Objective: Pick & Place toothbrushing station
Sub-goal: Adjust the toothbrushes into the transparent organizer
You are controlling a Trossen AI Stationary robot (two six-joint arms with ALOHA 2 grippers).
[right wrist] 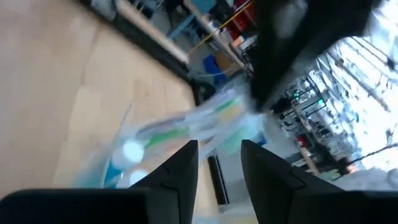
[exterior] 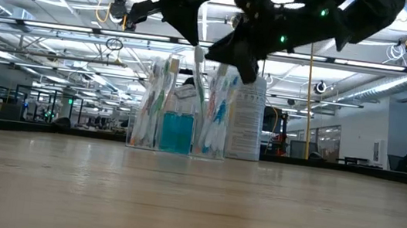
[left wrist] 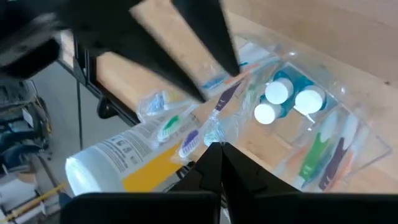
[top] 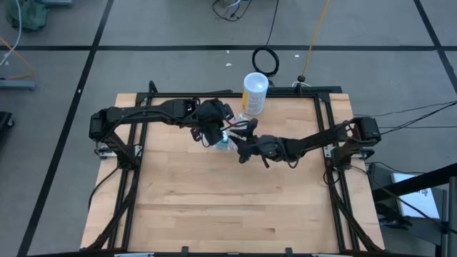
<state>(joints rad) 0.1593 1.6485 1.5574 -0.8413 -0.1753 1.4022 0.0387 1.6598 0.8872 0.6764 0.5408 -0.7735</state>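
The toothbrushing station, a clear plastic holder [exterior: 176, 143], stands on the table's far middle [top: 226, 141]. It holds several wrapped toothbrushes and teal tubes [left wrist: 281, 93]. My left gripper [left wrist: 215, 154] is above the holder, slanting down, shut on a white toothbrush [exterior: 199, 60]. My right gripper [right wrist: 219, 155] comes in level from the table's right and stands open just beside and above the brush tops [exterior: 220, 76]. In the high view both grippers meet over the holder: left [top: 212, 135], right [top: 241, 151]. My left gripper pinches the white toothbrush at its upper end [exterior: 200, 29] between its two shut fingers, coming from above and slanting down. The brush hangs nearly upright below the fingers, and its lower end [exterior: 202, 97] is among the other brushes in the holder. My right gripper is close to the brush tops; whether it touches them I cannot tell.
A tall white canister with a yellowish label [top: 255, 93] lies or stands just beyond the holder, near the table's far edge [left wrist: 118, 160]. Black frame rails run along the table's left, right and far sides. Bare wood lies toward the near edge [top: 228, 207].
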